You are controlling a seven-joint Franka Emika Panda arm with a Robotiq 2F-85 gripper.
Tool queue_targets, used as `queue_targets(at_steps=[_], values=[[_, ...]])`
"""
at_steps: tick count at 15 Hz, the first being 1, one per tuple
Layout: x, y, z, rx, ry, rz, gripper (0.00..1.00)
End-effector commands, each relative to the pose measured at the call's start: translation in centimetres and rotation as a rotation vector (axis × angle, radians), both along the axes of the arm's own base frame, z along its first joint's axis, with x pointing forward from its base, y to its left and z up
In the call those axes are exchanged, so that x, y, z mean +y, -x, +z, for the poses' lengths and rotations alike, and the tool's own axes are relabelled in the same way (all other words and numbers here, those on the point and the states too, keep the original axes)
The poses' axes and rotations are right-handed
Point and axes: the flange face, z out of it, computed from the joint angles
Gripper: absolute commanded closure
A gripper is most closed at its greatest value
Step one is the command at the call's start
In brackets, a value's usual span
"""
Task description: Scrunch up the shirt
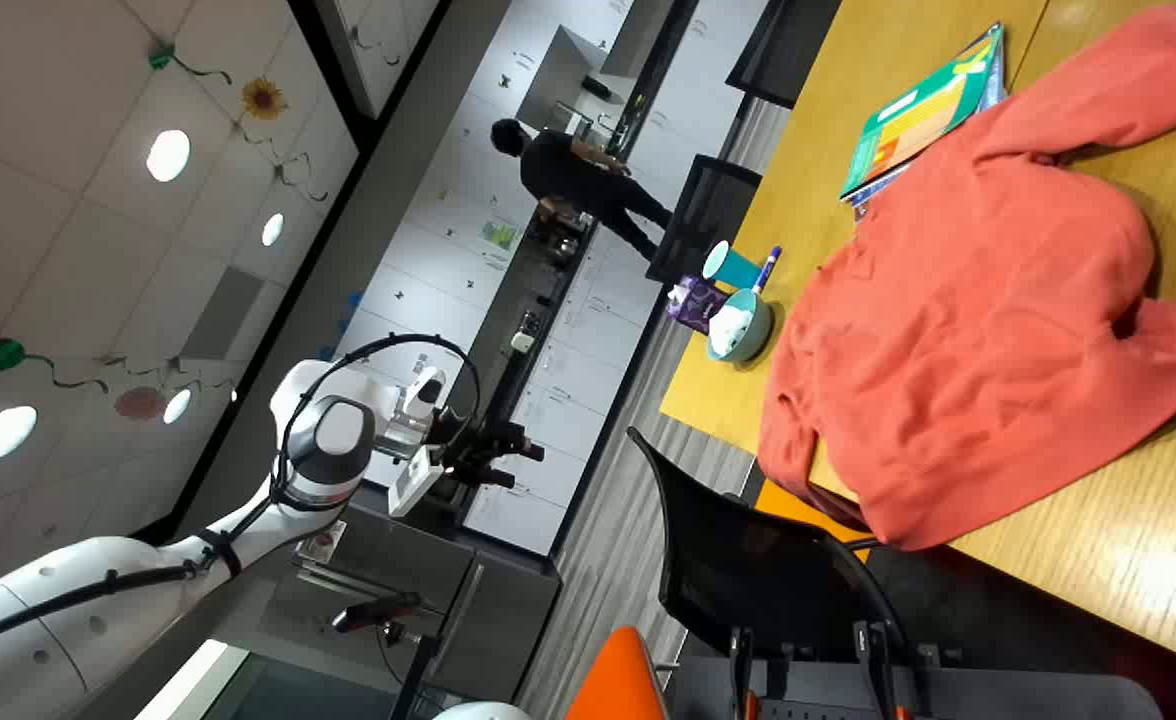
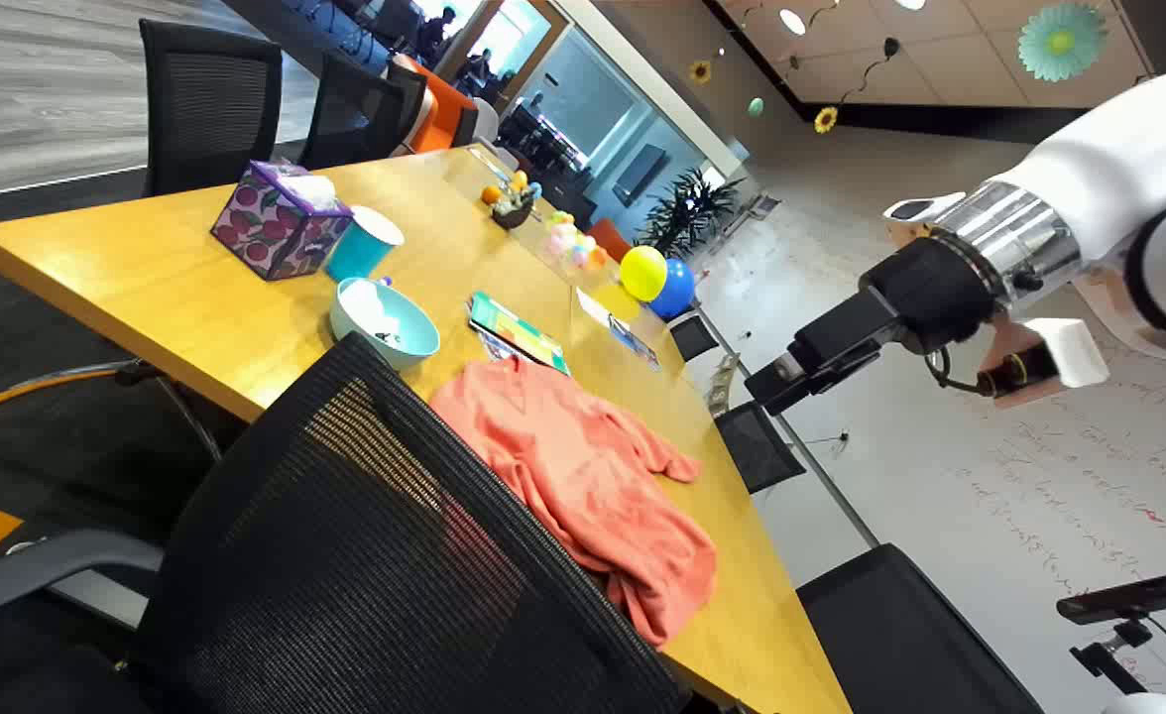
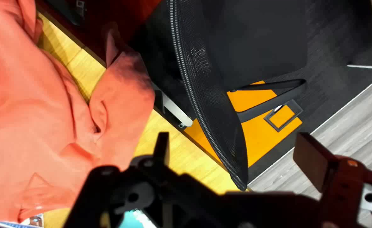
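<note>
The coral shirt (image 1: 998, 330) lies spread and wrinkled on the wooden table (image 1: 1148, 570), with one sleeve stretched out and a part hanging over the table edge. It shows in an exterior view (image 2: 583, 466) partly hidden behind a chair, and fills the left side of the wrist view (image 3: 37, 110). My gripper (image 1: 520, 466) is raised in the air, apart from the shirt; it also shows in an exterior view (image 2: 766, 389). In the wrist view the gripper (image 3: 232, 142) has its fingers wide apart with nothing between them, over the table edge and chair back.
A black mesh chair (image 1: 748, 560) stands against the table edge beside the shirt. A teal bowl (image 1: 756, 335), a blue cup (image 1: 733, 266), a marker (image 1: 768, 268) and a purple tissue box (image 1: 700, 306) stand near the table corner. Green-yellow books (image 1: 923, 115) touch the shirt's collar side.
</note>
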Motion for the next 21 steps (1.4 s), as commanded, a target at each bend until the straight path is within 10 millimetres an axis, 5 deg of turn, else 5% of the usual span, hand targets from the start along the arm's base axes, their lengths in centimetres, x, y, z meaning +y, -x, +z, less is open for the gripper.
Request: queue_targets(at_steps=[1, 7, 12, 15, 21], values=[[0.0, 0.0, 0.1, 0.001, 0.0, 0.0, 0.0], [-0.6, -0.7, 0.1, -0.016, 0.004, -0.027, 0.0], [-8.0, -5.3, -1.5, -0.048, -0.012, -0.218, 0.0], [-12.6, -8.6, -4.3, -0.032, -0.04, -0.348, 0.0], [-18.9, -15.7, -12.4, -0.105, -0.023, -0.614, 0.0]])
